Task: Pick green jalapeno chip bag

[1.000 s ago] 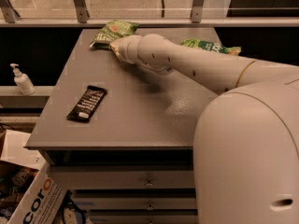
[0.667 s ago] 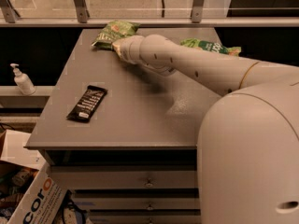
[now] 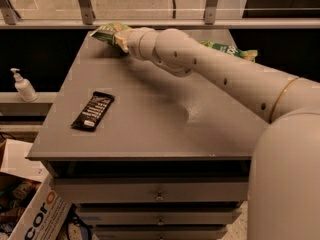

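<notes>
The green jalapeno chip bag (image 3: 106, 32), dull olive and crinkly, is held just above the back left of the grey table top (image 3: 150, 124). My arm reaches across the table from the right. My gripper (image 3: 120, 37) is at the bag's right end, shut on it.
A brighter green bag (image 3: 229, 49) lies at the back right, partly behind my arm. A black snack bar (image 3: 93, 110) lies at the front left. A soap bottle (image 3: 22, 86) stands on a lower shelf to the left. A cardboard box (image 3: 37, 216) sits on the floor. Drawers (image 3: 157, 196) are below the top.
My wrist has risen, lifting the olive bag's right end. The bag has shifted slightly left.
</notes>
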### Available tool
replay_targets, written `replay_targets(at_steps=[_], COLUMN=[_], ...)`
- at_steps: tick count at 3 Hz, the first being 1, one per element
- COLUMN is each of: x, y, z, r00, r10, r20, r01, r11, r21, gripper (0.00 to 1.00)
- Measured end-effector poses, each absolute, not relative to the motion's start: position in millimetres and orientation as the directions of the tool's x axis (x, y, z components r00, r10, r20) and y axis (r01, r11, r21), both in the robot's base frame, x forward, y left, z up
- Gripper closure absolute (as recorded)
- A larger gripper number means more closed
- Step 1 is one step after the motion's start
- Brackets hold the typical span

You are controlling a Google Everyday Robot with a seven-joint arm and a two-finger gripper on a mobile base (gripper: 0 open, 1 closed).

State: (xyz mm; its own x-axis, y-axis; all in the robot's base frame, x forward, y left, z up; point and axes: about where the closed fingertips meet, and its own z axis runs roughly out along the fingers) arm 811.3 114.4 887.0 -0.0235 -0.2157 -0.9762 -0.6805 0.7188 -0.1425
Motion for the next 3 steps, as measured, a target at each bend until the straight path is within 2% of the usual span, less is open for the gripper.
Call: replay_targets(at_steps=[3], x=[768.6], y=[98.9], z=[974.8], r00=[0.132], r10=[-0.118], r20=[-0.984], r01=[-0.737], r11=[0.653], r21=[-0.177], gripper=[1.0])
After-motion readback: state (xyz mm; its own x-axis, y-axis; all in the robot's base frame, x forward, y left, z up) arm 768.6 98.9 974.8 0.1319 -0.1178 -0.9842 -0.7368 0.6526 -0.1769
